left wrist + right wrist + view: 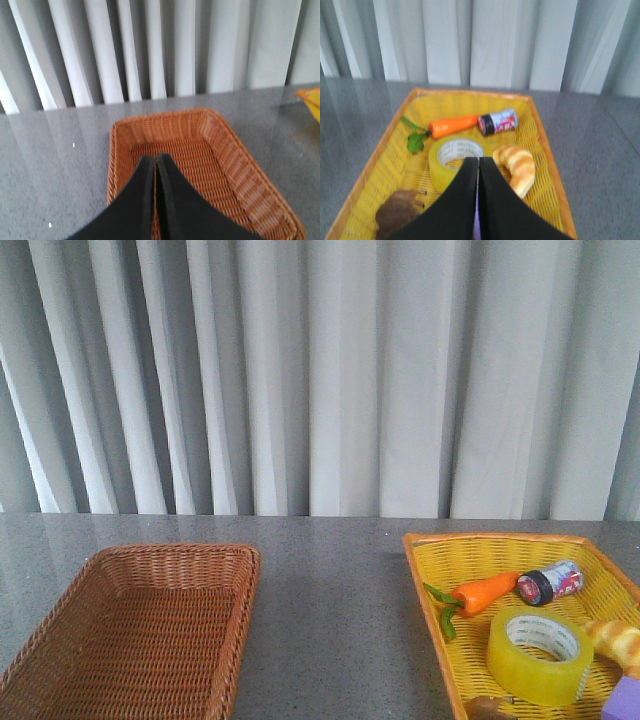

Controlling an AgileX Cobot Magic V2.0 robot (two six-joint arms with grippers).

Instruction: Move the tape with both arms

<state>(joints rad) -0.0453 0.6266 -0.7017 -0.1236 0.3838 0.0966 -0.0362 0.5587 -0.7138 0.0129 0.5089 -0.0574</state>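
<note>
The tape (540,654), a wide translucent yellow roll with a white printed core, lies flat in the yellow basket (440,580) at the right. It also shows in the right wrist view (449,160). My right gripper (478,161) is shut and empty, held up short of the tape. My left gripper (155,159) is shut and empty, above the empty brown wicker basket (120,140), which stands at the left in the front view (60,620). Neither arm shows in the front view.
The yellow basket (385,145) also holds a toy carrot (452,126), a small jar with a black lid (498,122), a croissant (517,167), a brown furry object (395,212) and a purple block (625,700). Grey curtains hang behind the grey table (330,600).
</note>
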